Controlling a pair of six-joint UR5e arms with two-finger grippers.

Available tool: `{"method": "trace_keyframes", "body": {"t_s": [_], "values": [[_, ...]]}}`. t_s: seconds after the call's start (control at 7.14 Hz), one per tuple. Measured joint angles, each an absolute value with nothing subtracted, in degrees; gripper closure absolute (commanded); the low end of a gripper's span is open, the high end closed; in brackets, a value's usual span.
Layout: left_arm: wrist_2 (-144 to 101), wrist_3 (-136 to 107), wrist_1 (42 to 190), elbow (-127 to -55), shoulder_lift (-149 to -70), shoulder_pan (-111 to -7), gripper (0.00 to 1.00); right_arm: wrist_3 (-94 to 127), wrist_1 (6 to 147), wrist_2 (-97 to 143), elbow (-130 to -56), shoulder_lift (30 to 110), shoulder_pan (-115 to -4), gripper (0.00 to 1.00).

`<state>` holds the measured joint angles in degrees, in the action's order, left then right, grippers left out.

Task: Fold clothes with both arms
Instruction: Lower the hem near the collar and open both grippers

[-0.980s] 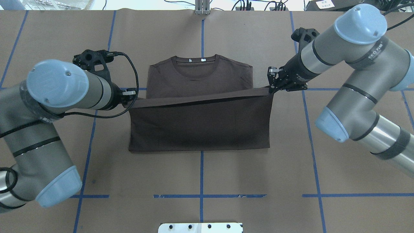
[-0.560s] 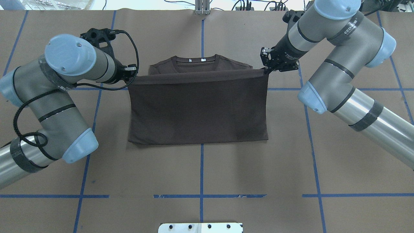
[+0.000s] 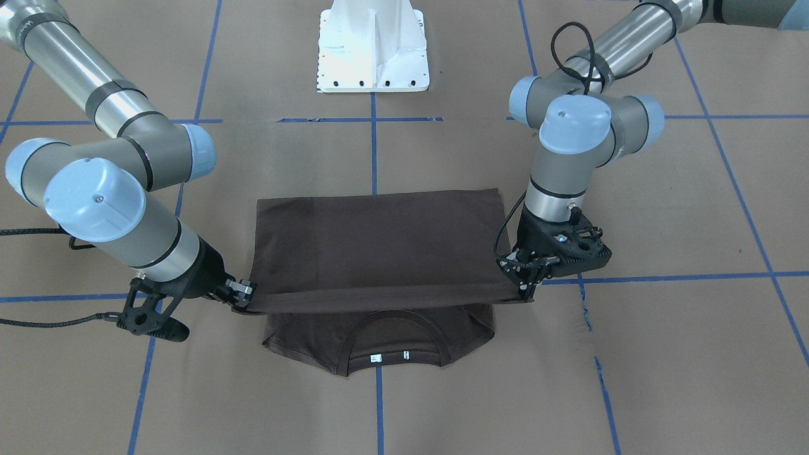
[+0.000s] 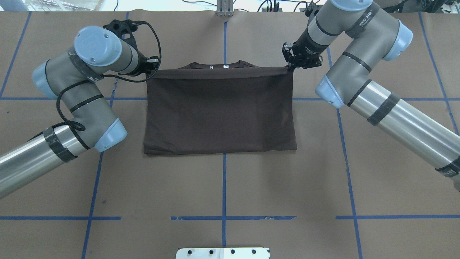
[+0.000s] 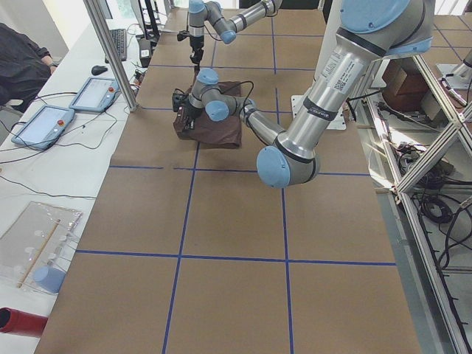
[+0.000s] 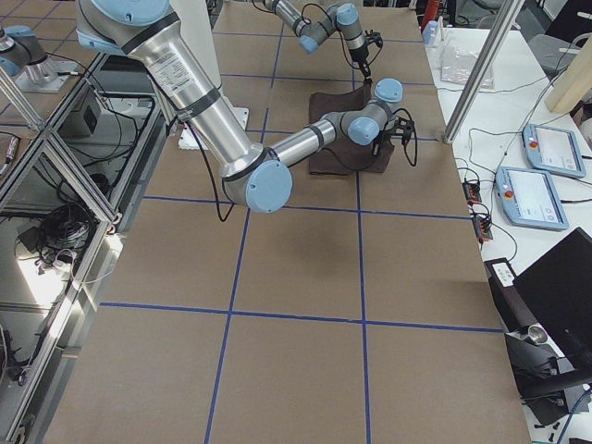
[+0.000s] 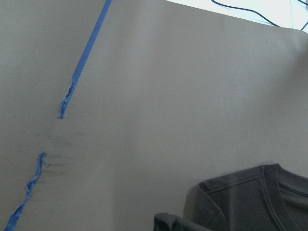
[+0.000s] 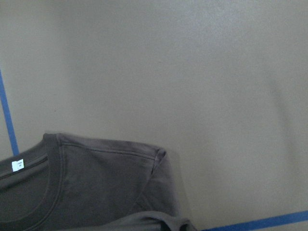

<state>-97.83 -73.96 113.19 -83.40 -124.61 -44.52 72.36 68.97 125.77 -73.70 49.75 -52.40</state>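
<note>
**Change observed.** The hem (image 4: 219, 73) of the shirt (image 4: 220, 111) has been carried across the garment and now lies just short of the collar (image 4: 215, 64). The doubled body covers the chest but not the shoulders. Only the collar, its white labels (image 4: 225, 66) and both shoulders show beyond the hem.

**Grip.** The left gripper (image 4: 151, 70) is pinching the hem corner to the collar's left in the overhead view. The right gripper (image 4: 290, 67) is pinching the corner to the collar's right. The cloth runs taut and straight between them. In the front-facing view the hem casts a shadow on the layer beneath, so it appears to be held slightly clear of it rather than laid down.

**Against the earlier frames.** One second ago the hem crossed the chest well short of the collar, with the whole upper chest exposed. At 0.6 s ago it had reached the shoulders. The fold edge farthest from the collar has also crept toward the collar.

**Meaning for the task.** In my judgement the half-fold is nearly complete. The hem must still be lowered square to the collar, and only then released.

**Location.** The shirt lies on the table (image 4: 222, 187), centred on the blue tape line (image 4: 223, 187) that runs to the collar.
</note>
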Motion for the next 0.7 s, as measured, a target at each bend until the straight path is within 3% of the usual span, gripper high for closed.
{"method": "trace_keyframes", "body": {"t_s": [0.7], "values": [[-97.54, -73.93, 116.51, -77.92, -126.63, -44.48, 1.00, 72.36, 65.85, 125.25, -68.10, 48.24, -52.27, 1.00]]}}
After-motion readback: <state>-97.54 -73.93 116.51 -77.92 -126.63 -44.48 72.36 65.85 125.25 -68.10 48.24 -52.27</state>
